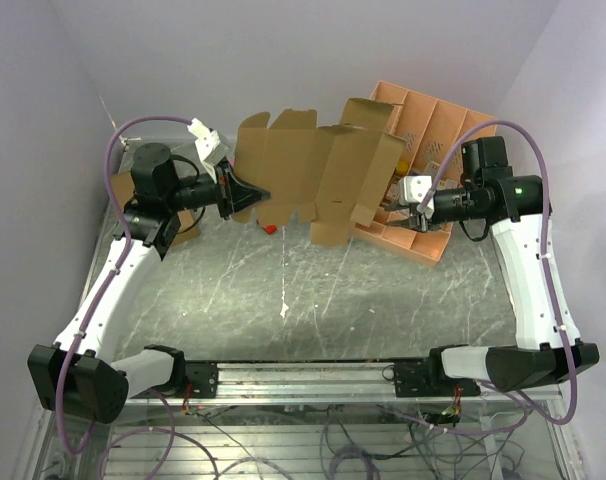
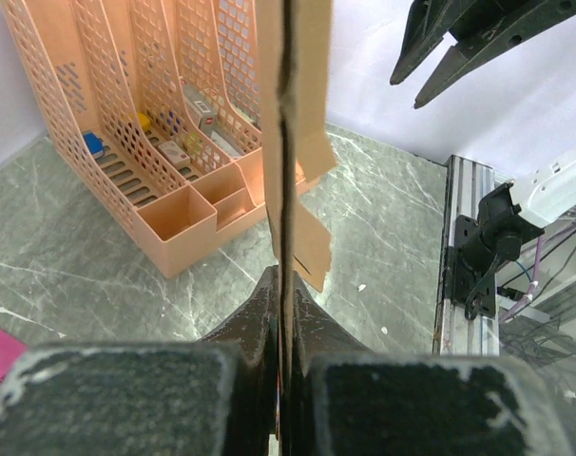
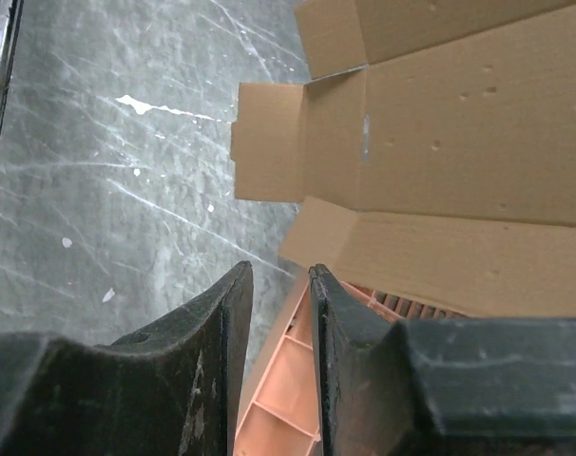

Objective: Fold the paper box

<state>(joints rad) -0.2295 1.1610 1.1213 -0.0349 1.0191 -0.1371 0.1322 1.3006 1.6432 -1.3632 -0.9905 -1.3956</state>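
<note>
The left gripper (image 1: 253, 193) had its jaws clenched on the left edge of the plain brown flat cardboard cut-out with creased panels and tab flaps, the paper box (image 1: 318, 170). It held this sheet in the air above the grey marbled surface (image 1: 313, 290), just to the left of the orange perforated plastic file organiser (image 1: 433, 125). In the left wrist view the sheet stood edge-on, pinched between the jaws. The right gripper (image 1: 411, 216) hung in front of the organiser, near the right flaps of the sheet. Its jaws stood a narrow gap apart, with nothing between them.

The step in hand was probably to take the free side panel. To do it well, I think the right jaws should meet one flap edge-on and grip it close to a crease, clear of the organiser behind, while the left grip stayed firm, so that the thin card bent only along its crease.
</note>
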